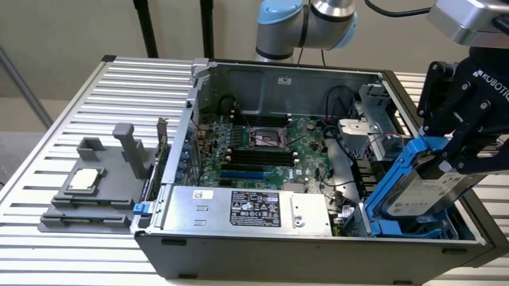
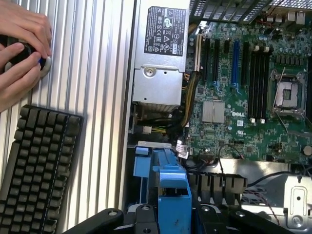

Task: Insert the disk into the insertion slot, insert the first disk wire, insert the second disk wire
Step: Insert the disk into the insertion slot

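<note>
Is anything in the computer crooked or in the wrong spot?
Yes. The disk in its blue carrier is tilted steeply, with one end up in the gripper and the lower end at the insertion slot on the exterior view's right. It isn't lying flat in the slot yet.

Slatted metal table (image 1: pixel 64 119) with open computer case (image 1: pixel 318 256), grey fixture (image 1: pixel 119 205), black keyboard (image 2: pixel 39 165).

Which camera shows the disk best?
The exterior view: the disk hangs tilted in the gripper, its grey face visible. The wrist view gives its blue frame end-on.
</note>
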`<state>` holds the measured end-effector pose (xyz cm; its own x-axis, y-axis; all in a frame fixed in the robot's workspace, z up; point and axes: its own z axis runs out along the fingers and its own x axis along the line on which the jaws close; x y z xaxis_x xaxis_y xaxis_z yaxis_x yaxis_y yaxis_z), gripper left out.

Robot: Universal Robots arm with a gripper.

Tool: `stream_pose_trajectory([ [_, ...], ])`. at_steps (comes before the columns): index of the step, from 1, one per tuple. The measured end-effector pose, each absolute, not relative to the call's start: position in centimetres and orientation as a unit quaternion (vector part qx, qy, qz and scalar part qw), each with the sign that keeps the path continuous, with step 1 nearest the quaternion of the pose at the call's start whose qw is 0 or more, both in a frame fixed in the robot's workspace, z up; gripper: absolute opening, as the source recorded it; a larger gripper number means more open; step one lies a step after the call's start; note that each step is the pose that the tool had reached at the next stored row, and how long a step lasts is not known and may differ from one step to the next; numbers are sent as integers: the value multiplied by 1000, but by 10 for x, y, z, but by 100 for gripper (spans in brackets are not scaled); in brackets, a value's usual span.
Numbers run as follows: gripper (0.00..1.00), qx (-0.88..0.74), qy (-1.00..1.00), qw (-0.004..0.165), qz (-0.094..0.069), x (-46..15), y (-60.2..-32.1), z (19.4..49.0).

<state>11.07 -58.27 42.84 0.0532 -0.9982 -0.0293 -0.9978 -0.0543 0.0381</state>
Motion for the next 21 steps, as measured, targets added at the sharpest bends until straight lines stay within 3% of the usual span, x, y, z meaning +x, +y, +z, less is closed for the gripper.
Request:
stream_pose_trajectory([
  [8, 34, 726, -688, 4, -24, 111, -581, 427],
  [9, 40, 726, -688, 4, -24, 111, -581, 427],
  [21, 40, 726, -688, 4, -24, 113, -581, 427],
])
